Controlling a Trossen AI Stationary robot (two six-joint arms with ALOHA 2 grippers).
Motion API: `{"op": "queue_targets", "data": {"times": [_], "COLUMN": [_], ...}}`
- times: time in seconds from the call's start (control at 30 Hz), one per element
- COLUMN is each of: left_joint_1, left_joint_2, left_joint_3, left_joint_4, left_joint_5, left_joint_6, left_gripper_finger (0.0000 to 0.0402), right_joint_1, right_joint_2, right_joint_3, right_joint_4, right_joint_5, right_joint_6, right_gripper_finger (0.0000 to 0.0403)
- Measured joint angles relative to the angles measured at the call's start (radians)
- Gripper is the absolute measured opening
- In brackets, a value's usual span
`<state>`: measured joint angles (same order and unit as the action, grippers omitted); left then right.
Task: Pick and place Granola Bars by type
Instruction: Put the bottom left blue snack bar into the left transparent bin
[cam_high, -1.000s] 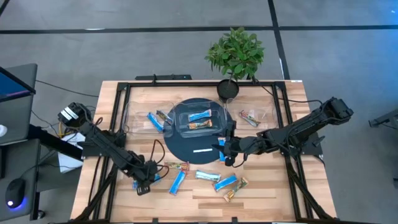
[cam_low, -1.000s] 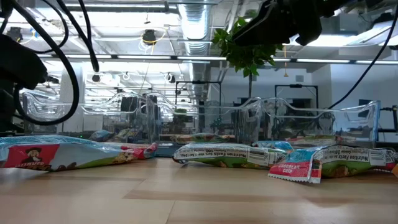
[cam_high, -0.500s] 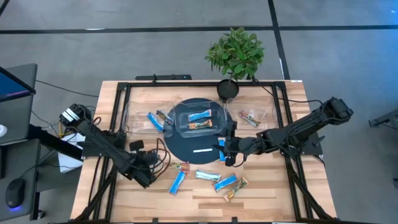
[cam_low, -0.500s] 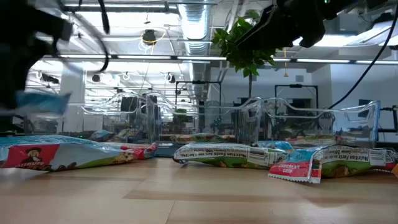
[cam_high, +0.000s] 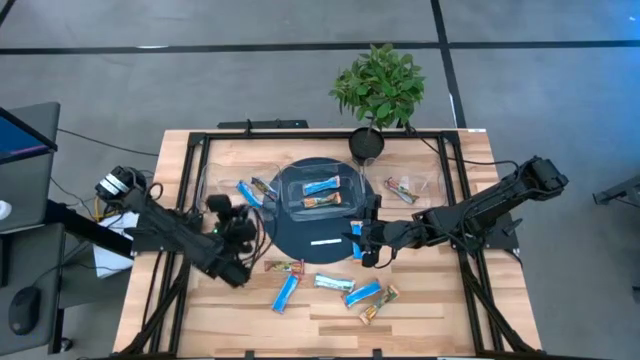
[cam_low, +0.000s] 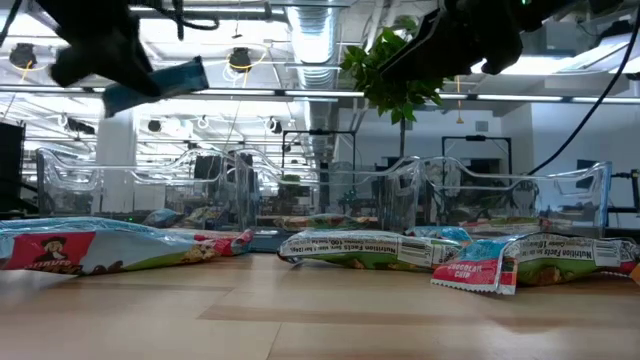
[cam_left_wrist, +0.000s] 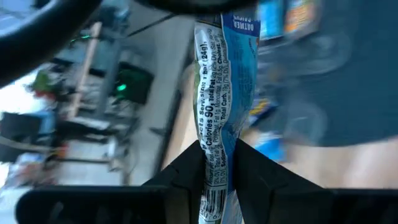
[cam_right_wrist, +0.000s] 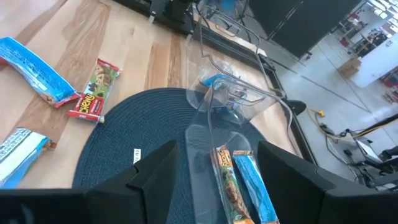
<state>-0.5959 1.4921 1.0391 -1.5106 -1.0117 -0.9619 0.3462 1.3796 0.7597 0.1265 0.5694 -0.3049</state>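
My left gripper (cam_left_wrist: 219, 152) is shut on a blue granola bar (cam_left_wrist: 224, 81) and holds it high over the table's left half, near the left clear container (cam_high: 232, 188). In the low view the bar (cam_low: 160, 78) hangs well above the table. My right gripper (cam_right_wrist: 217, 180) stands open with nothing between its fingers, above the dark round mat (cam_high: 290, 235) and before the middle clear container (cam_right_wrist: 230, 112). Loose bars lie flat near the front edge: tan (cam_high: 283, 266), blue (cam_high: 286, 292), silver-green (cam_high: 335, 283), blue (cam_high: 365, 295), gold (cam_high: 380, 305). My left gripper pinches the blue bar between its two fingers near one end of the wrapper (cam_left_wrist: 216, 163). The rest of the bar sticks out ahead of the fingers, along them, its white printed back toward the wrist camera. It is lifted clear of the table.
Three clear containers stand in a row at the back: the left one holds a blue and a dark brown bar, the middle one a blue (cam_high: 322, 185) and a tan bar, and the right one (cam_high: 405, 187) a tan bar. A white label strip (cam_high: 327, 241) lies on the mat. A potted plant (cam_high: 378, 85) stands at the far edge.
My left gripper has risen from the table's front left with the blue bar and gone toward the far edge, near the left container. It has tipped from pointing down to a slant. The bar is now lifted well clear of the table.
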Motion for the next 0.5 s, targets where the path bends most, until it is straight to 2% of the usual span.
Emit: {"op": "queue_targets", "data": {"times": [0.1, 0.27, 0.5], "left_joint_1": [0.075, 0.216, 0.369], "left_joint_2": [0.0, -0.001, -0.001], "left_joint_3": [-0.015, -0.052, -0.109], "left_joint_4": [-0.014, -0.013, 0.007], "left_joint_5": [-0.003, 0.074, 0.096], "left_joint_6": [0.016, 0.103, 0.197], "left_gripper_finger": [0.007, 0.0076, 0.0107], "right_joint_1": [0.0, 0.0, 0.0], "right_joint_2": [0.0, 0.0, 0.0], "right_joint_3": [0.0, 0.0, 0.0], "right_joint_4": [0.0, 0.001, 0.001], "right_joint_5": [0.0, 0.0, -0.002], "right_joint_6": [0.016, 0.019, 0.019], "right_gripper_finger": [0.0216, 0.0216, 0.0216]}}
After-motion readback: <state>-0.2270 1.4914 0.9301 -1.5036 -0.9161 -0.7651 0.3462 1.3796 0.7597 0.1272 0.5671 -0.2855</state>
